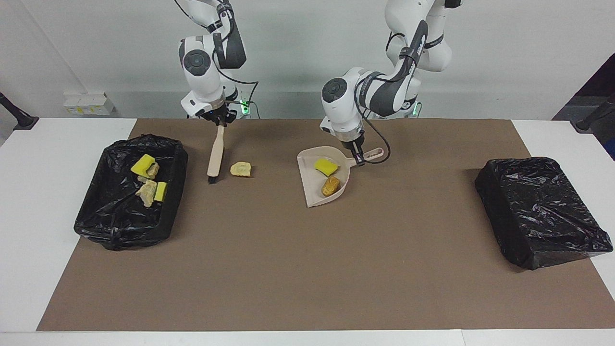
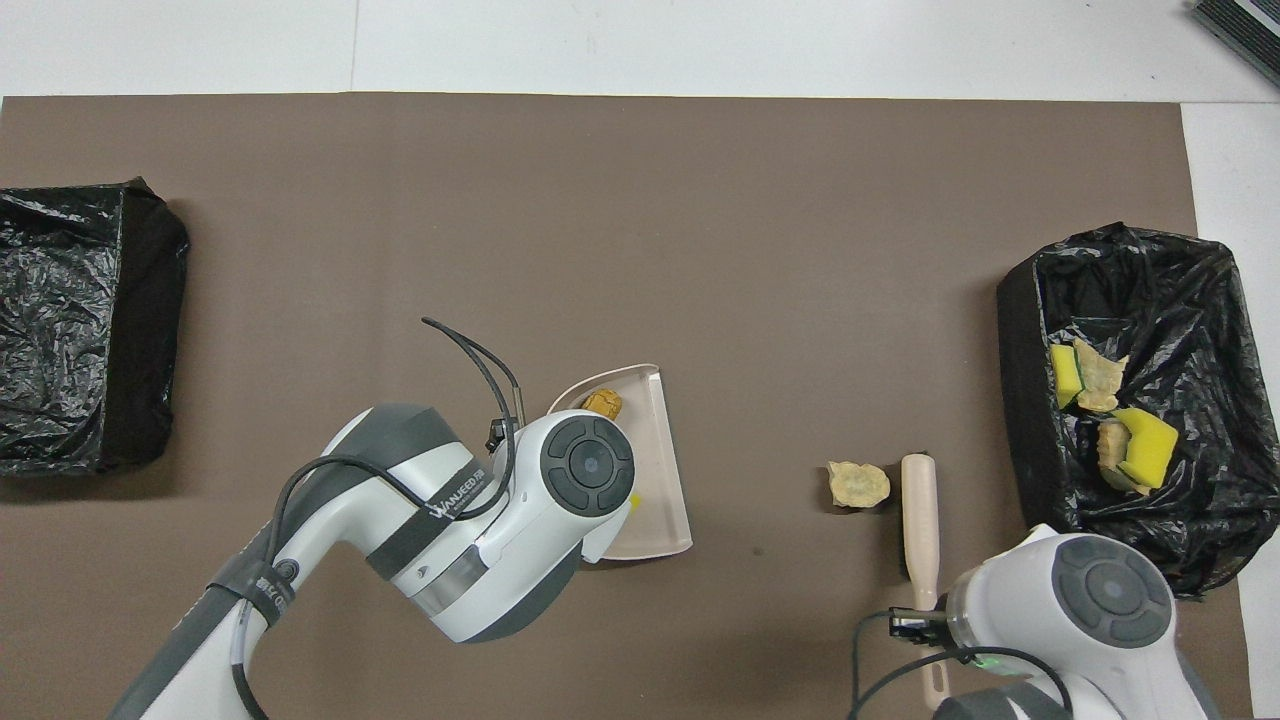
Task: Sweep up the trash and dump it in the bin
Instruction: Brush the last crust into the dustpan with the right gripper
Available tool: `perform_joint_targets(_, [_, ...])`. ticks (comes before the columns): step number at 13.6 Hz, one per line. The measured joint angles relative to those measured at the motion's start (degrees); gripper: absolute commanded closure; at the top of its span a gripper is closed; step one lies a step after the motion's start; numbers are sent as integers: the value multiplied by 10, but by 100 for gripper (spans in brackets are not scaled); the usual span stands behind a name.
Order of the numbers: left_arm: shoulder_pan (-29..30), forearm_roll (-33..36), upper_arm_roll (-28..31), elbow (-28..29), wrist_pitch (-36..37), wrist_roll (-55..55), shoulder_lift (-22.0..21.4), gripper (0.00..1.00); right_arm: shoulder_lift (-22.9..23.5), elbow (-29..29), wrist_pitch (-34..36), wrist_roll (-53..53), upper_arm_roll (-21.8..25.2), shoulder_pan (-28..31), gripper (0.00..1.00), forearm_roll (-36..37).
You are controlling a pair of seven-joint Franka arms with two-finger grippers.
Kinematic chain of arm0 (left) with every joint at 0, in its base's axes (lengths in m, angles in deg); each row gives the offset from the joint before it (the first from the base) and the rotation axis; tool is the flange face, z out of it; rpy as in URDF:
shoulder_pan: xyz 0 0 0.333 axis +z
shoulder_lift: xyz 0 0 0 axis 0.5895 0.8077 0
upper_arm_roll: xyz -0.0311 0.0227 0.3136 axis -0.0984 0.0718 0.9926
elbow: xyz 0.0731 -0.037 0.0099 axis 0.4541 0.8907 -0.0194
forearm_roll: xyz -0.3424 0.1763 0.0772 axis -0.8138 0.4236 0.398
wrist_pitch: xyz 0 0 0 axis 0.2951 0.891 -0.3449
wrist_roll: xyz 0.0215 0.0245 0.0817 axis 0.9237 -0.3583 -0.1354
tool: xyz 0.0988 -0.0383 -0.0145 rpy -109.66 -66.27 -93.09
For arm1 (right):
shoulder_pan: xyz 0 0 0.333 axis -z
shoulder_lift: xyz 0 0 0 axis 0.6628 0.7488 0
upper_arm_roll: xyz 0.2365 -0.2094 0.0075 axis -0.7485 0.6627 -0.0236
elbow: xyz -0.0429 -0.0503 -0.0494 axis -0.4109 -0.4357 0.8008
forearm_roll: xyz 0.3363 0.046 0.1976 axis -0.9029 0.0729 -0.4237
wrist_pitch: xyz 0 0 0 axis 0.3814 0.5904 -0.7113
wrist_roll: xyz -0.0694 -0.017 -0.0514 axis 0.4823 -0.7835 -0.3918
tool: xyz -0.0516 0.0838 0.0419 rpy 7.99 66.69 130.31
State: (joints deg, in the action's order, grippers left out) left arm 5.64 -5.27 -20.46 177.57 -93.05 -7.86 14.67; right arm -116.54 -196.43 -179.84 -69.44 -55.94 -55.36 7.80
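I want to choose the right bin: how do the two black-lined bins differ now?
The black-lined bin at the right arm's end is open and holds yellow and beige scraps. The black-lined bin at the left arm's end shows only crumpled black plastic and no scraps. Both sit on the brown mat.

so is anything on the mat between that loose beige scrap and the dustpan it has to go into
Nothing visible. Bare brown mat lies between the beige scrap and the dustpan. The brush sits beside the scrap, toward the right arm's end of the table.
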Motion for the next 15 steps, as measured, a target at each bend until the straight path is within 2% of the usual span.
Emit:
perform_joint_targets(4, [2, 0, 2, 1, -1, 0, 0, 100, 51, 5, -78, -34, -1, -60, 100, -25])
perform_joint_targets(11, [6, 0, 4, 4, -10, 0, 0, 100, 154, 111, -108, -45, -3, -155, 100, -161])
perform_joint_targets(13, [13, 0, 4, 6, -25, 2, 0, 100, 177, 128, -127, -36, -4, -170, 100, -229])
perform_joint_targets(15, [18, 0, 5, 9, -38, 4, 0, 100, 185, 136, -140, 27, -4, -173, 100, -330])
